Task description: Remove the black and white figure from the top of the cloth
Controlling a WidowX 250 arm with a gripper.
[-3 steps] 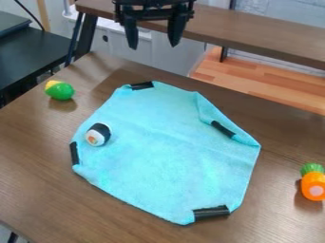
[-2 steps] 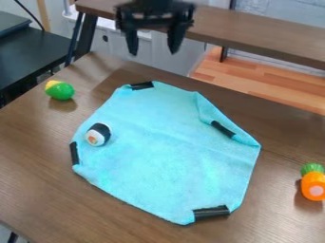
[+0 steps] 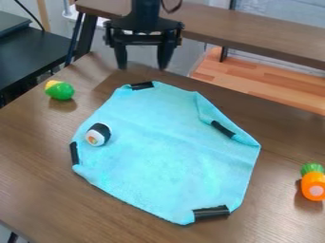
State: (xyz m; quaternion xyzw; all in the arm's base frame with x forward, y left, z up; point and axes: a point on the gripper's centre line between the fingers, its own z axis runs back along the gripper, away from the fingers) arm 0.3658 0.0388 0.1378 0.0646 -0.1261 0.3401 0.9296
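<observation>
Now my tool (image 3: 142, 69) hangs lower and further left in view, fingers spread apart; the rounded black-and-white figure (image 3: 98, 134) sits on soft, creased blue cloth (image 3: 165, 156).

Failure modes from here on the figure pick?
Two likely ones. The figure is small and rounded and lies on its side, so the open gripper may squeeze it out or roll it if it closes off-centre. It also rests directly on soft cloth, near the left edge; fingers going too low could pinch fabric and drag it along, though the black strips at its edges might resist that.
</observation>
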